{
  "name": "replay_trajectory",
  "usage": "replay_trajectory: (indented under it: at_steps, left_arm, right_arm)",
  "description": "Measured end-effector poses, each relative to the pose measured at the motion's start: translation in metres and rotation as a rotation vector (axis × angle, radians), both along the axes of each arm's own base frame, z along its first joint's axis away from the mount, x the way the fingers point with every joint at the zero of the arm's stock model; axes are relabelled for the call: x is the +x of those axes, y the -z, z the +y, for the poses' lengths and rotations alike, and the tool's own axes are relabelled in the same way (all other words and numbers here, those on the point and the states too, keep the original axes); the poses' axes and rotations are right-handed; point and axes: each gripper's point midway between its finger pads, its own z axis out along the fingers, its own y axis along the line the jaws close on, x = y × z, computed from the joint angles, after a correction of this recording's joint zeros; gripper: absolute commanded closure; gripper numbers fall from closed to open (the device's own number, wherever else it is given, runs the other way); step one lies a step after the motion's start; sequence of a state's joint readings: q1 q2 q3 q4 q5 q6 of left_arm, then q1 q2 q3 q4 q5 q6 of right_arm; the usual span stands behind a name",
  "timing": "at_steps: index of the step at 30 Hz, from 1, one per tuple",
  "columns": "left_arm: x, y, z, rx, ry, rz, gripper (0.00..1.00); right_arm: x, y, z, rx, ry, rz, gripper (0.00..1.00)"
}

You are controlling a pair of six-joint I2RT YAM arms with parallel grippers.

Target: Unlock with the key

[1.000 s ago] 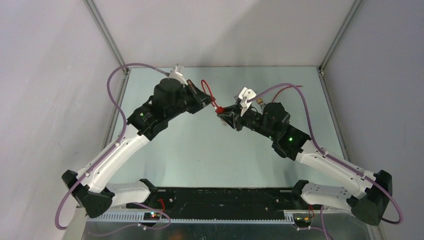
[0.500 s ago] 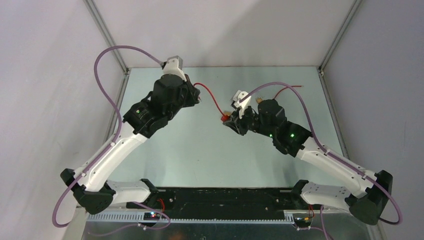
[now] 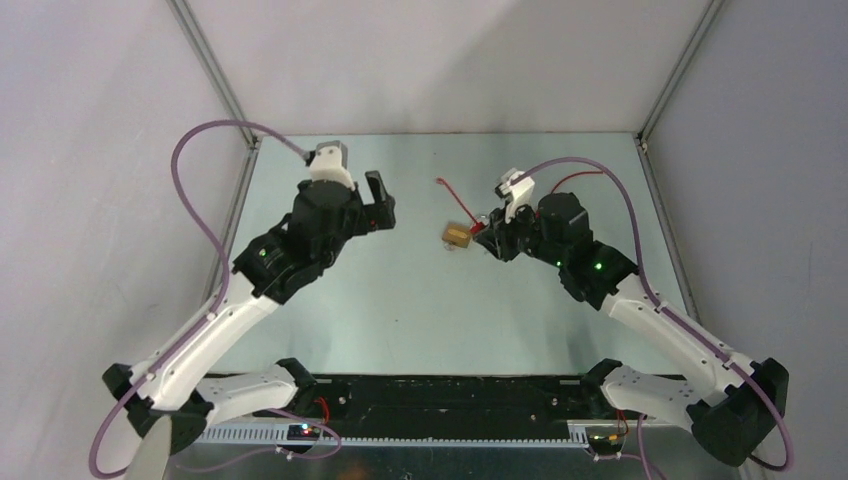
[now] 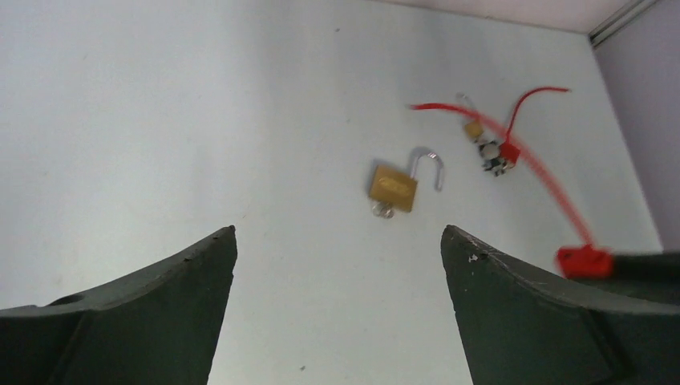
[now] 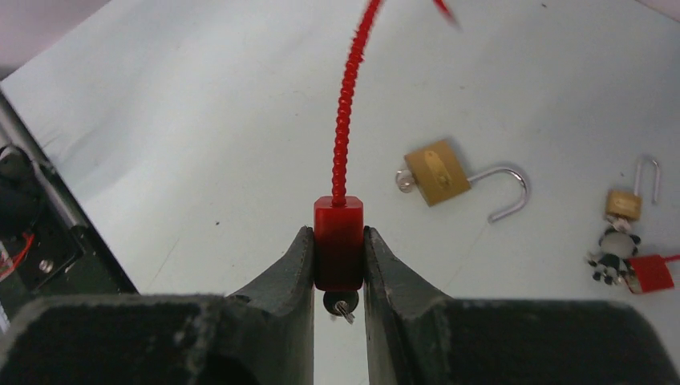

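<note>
Two arms over a pale grey tabletop (image 3: 400, 300).

- **Left gripper** (image 4: 338, 237): its dark jaws stand wide apart and hold nothing. It hangs above the table, on the left side of the lock.
- **Right gripper** (image 5: 337, 233): its jaws are pinched onto a small red rectangular plastic tag (image 5: 337, 241). A beaded red wire (image 5: 345, 120) rises from the top of the tag and curves away over the table.
- **Small brass padlock** (image 4: 393, 184): it lies flat on the table between the two grippers and touches neither. Its silver shackle (image 5: 486, 172) is swung open, with one leg free of the body.
- **Tiny silvery-grey metal key** (image 5: 403, 181): it sits against the end of the brass body opposite the shackle. Whether it is seated in the keyway cannot be told.
- **Farther items**: beyond the padlock, nearer the back of the table, lie a smaller brass padlock (image 5: 623, 204), a cluster of small dark and pale pieces (image 5: 613, 257), and a second red tag (image 5: 649, 273). These three lie close together.
</note>
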State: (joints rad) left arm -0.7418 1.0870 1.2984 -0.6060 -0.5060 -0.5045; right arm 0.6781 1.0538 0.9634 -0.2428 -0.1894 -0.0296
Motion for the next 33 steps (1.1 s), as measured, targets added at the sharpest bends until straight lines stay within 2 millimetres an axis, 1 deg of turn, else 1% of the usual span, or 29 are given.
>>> replay_trajectory:
  at_steps: [1,3,5,9,12,15,17,20,22,24,25,26,27,28,30,31,32,33]
  left_arm:
    - [-0.005,0.008,0.006,0.007,-0.004,0.005,0.00]
    - [-0.014,0.017,0.017,0.015,-0.016,0.005,0.00]
    - [-0.026,0.026,0.033,0.024,-0.037,-0.007,0.00]
    - [-0.047,0.028,0.066,0.003,-0.093,-0.066,0.00]
    - [-0.062,0.030,0.090,-0.025,-0.138,-0.119,0.00]
    - [-0.075,0.030,0.111,-0.058,-0.186,-0.170,0.00]
    - [-0.078,0.035,0.119,-0.062,-0.207,-0.182,0.00]
    - [-0.080,0.055,0.125,-0.037,-0.231,-0.171,0.00]
    - [-0.080,0.070,0.129,-0.015,-0.246,-0.158,0.00]
    - [-0.081,0.078,0.131,-0.002,-0.253,-0.151,0.00]
    - [-0.081,0.082,0.133,0.006,-0.261,-0.148,0.00]
    - [-0.082,0.085,0.134,0.010,-0.264,-0.145,0.00]
    - [-0.082,0.087,0.135,0.014,-0.267,-0.144,0.00]
    - [-0.082,0.088,0.135,0.018,-0.270,-0.142,0.00]
    - [-0.081,0.089,0.137,0.022,-0.279,-0.142,0.00]
    - [-0.081,0.088,0.137,0.023,-0.283,-0.144,0.00]
    - [-0.081,0.088,0.138,0.025,-0.286,-0.144,0.00]
    - [-0.081,0.089,0.138,0.028,-0.289,-0.143,0.00]
  right_arm:
    - [0.005,0.001,-0.006,0.008,0.026,0.012,1.00]
    - [0.012,0.001,-0.014,0.027,0.068,0.030,1.00]
    - [0.018,0.002,-0.019,0.051,0.098,0.049,1.00]
    - [0.033,0.014,-0.020,0.105,0.145,0.100,1.00]
    - [0.049,0.033,-0.024,0.144,0.208,0.156,1.00]
    - [0.071,0.059,-0.038,0.198,0.306,0.228,1.00]
    - [0.085,0.076,-0.049,0.231,0.371,0.281,1.00]
    - [0.107,0.104,-0.066,0.292,0.464,0.373,1.00]
    - [0.115,0.124,-0.076,0.325,0.518,0.443,1.00]
    - [0.117,0.144,-0.083,0.353,0.560,0.504,0.95]
    - [0.115,0.155,-0.086,0.369,0.581,0.535,0.90]
    - [0.111,0.167,-0.089,0.379,0.603,0.573,0.88]
    - [0.106,0.178,-0.092,0.385,0.622,0.608,0.83]
    - [0.099,0.191,-0.093,0.386,0.637,0.653,0.80]
    - [0.095,0.201,-0.096,0.387,0.652,0.691,0.60]
    - [0.093,0.207,-0.097,0.388,0.659,0.715,0.56]
    - [0.090,0.212,-0.098,0.388,0.666,0.733,0.49]
    - [0.088,0.214,-0.098,0.388,0.668,0.744,0.46]
